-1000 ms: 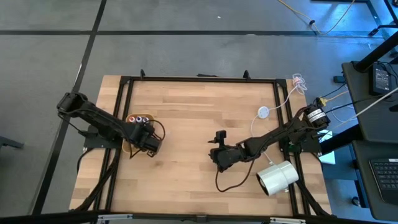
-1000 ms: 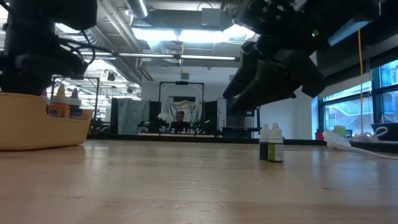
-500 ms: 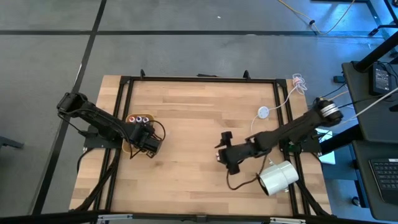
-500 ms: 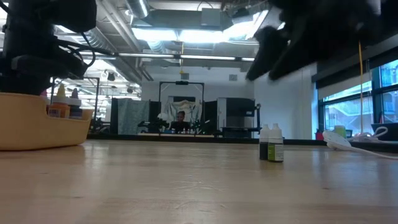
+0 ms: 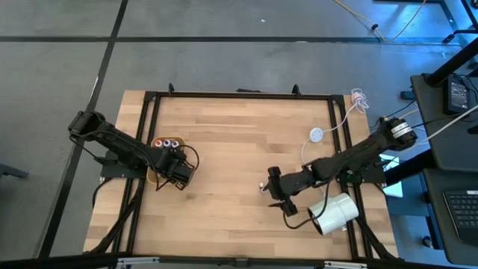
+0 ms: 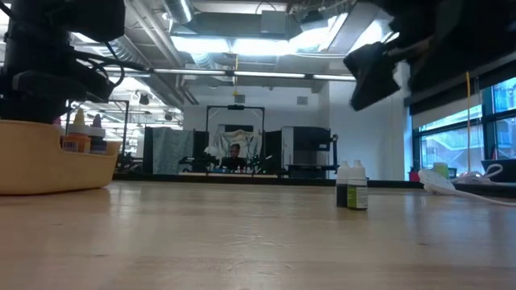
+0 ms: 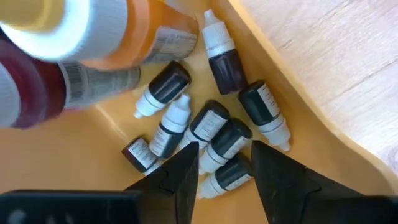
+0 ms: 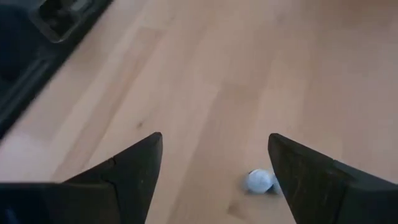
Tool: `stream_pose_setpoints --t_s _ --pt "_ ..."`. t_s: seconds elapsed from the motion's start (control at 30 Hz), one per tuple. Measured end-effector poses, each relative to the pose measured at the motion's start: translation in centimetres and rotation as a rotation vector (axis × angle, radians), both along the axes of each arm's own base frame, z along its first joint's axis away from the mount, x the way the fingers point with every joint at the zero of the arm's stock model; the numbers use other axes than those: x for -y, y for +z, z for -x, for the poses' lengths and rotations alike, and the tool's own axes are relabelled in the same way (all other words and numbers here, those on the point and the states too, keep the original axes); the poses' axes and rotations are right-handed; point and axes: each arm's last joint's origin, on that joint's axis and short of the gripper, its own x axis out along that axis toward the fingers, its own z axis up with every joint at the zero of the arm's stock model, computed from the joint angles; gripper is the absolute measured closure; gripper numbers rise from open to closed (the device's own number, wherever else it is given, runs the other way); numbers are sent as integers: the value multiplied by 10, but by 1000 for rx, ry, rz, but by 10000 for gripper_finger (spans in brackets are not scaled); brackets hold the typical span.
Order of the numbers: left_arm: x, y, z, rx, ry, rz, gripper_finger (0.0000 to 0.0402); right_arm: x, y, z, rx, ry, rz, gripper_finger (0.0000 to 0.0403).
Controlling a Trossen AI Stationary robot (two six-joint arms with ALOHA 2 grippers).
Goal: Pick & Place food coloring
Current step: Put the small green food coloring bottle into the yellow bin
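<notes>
Two small food coloring bottles (image 6: pixel 351 186) with white caps stand upright side by side on the table, seen from above as a pale dot (image 5: pixel 262 187) and as a white cap (image 8: pixel 258 181). My right gripper (image 5: pixel 273 187) hangs open just to their right and above them (image 8: pixel 214 168), touching nothing. Several more little bottles (image 7: pixel 211 134), dark-bodied with white caps, lie on their sides in the tan tray (image 6: pixel 48 161). My left gripper (image 7: pixel 225 168) hovers open over that heap (image 5: pixel 178 168); I see no bottle between its fingers.
Larger orange and dark red bottles (image 7: pixel 124 37) stand in the tray beside the small ones. A large white cylinder (image 5: pixel 332 213) lies near the table's right near corner, close to the right arm. A white round disc on a cable (image 5: pixel 317 135) sits farther back on the right.
My right gripper has pulled away from the two standing bottles toward the table's right edge and a little nearer, rising as it went. The bottles stand where they were and now show clear of the gripper.
</notes>
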Motion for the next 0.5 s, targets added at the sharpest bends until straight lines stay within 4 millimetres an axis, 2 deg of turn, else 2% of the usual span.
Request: stream_pose_setpoints --t_s 0.13,0.3,0.5 --pt "0 0 0 3 -12 -7 259 4 -10 1 23 -63 62 108" --pt "0 1 0 5 -12 -6 258 2 -22 -3 4 -44 97 112" --pt "0 1 -1 5 -11 -1 262 1 -41 -6 -45 -33 168 145"
